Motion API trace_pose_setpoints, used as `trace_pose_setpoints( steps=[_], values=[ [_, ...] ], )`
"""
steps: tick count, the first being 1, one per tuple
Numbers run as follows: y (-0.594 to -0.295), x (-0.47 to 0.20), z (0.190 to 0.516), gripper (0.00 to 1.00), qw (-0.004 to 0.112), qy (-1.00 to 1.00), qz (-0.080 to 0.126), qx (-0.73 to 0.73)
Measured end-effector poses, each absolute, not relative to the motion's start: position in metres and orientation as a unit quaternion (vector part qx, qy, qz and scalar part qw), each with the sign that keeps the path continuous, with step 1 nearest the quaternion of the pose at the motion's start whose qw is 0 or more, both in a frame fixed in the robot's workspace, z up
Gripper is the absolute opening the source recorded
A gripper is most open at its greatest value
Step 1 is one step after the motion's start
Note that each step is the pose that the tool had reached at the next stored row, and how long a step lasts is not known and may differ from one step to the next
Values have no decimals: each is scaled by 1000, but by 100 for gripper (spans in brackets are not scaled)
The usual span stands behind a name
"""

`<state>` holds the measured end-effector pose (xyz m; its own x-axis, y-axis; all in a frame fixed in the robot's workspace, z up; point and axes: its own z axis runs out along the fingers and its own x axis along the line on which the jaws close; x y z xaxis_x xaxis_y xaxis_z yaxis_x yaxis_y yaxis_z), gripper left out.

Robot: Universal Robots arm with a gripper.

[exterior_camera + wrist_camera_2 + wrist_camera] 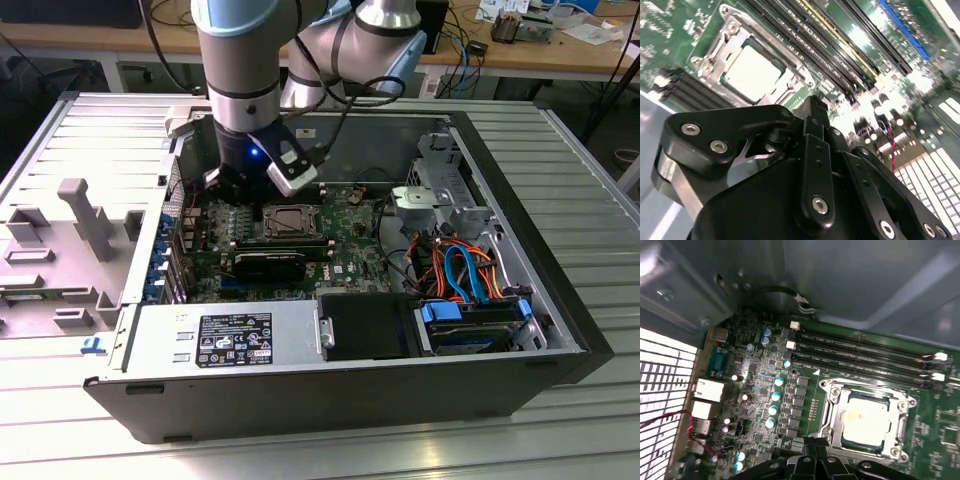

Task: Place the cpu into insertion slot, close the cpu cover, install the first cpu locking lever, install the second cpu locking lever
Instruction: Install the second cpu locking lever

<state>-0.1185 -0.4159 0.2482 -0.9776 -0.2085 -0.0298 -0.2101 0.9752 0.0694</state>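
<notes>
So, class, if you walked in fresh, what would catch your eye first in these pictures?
Probably the robot arm reaching down into the open computer case, its gripper hanging over the green circuit board. Next, in both wrist views, the cpu, its pale metal top showing through the window of the silvery cpu cover, beside the long black memory slots.

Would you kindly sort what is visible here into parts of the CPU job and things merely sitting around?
Job:
- cpu, seated in the insertion slot
- cpu cover, down around the chip
- cpu locking levers, beside the socket

Lying about:
- memory slots
- blue and orange cables
- power supply
- grey plastic tray
</notes>
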Motion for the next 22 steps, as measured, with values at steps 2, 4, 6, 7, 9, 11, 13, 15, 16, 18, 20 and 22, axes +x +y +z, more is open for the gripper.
trace_pose_setpoints(
  steps=[2, 4, 6, 7, 9, 11, 13, 15, 16, 18, 20, 22],
  values=[
    [-416, -118, 253, 11, 11, 994, 36, -105],
    [-416, -118, 258, 11, 10, 994, 36, -105],
    [-416, -110, 261, 11, -3, 994, 38, -105],
    [-416, -100, 261, 11, -18, 994, 39, -104],
    [-416, -83, 261, 11, -40, 993, 42, -103],
    [-416, -73, 260, 11, -53, 992, 43, -103],
    [-418, -69, 260, 11, -60, 992, 44, -102],
    [-428, -69, 260, 11, -60, 992, 44, -102],
    [-431, -69, 260, 11, -60, 992, 44, -102],
    [-434, -69, 260, 11, -60, 992, 44, -102],
    [-434, -69, 258, 11, -60, 992, 44, -102],
    [-434, -69, 253, 11, -60, 992, 44, -102]
  ],
)
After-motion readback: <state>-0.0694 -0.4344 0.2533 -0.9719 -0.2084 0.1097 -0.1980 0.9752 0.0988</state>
